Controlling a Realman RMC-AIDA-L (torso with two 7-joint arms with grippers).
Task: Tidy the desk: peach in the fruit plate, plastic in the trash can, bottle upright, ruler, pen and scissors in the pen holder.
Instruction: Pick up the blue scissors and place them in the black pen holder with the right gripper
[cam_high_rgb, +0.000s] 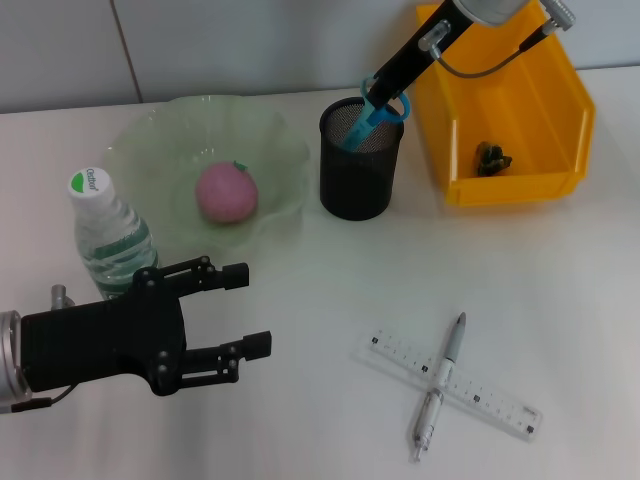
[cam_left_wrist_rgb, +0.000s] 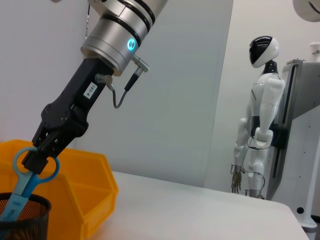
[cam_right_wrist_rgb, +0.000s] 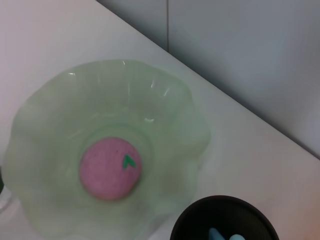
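Scissors (cam_high_rgb: 372, 117) with light-blue plastic loop handles stand blades-down in the pen holder (cam_high_rgb: 360, 165), a black wire-mesh cylinder near the middle of the white bench (cam_high_rgb: 330, 300). We see the right pincer (cam_high_rgb: 375, 95) clenched on the scissors' handle loops, its black arm slanting down from above the yellow bin (cam_high_rgb: 520, 100); the left wrist view shows the same grasp (cam_left_wrist_rgb: 36, 155) over the mesh rim (cam_left_wrist_rgb: 25, 210).

The peach (cam_high_rgb: 226, 192), round, pink and matte with a small green leaf, lies at the centre of the fruit plate (cam_high_rgb: 160, 150), a translucent pale-green glass dish with a wavy, scalloped edge. That edge lies just beside the pen holder. The bottle (cam_high_rgb: 110, 240), clear ribbed plastic with a white cap and green label, stands upright at the plate's left edge. The yellow bin, hard plastic with sloped walls, holds a small dark crumpled scrap (cam_high_rgb: 492, 158) near its front wall.

The left pincer (cam_high_rgb: 250, 312) hangs released near the front left of the bench, its black fingers (cam_high_rgb: 235, 275) spread apart, just in front of the bottle.

Toward the front right, a flat clear ruler (cam_high_rgb: 500, 405) lies with a slim silver pen (cam_high_rgb: 440, 385) crossed over it. We see wide open bench around this pair, well apart from the holder and both pincers.
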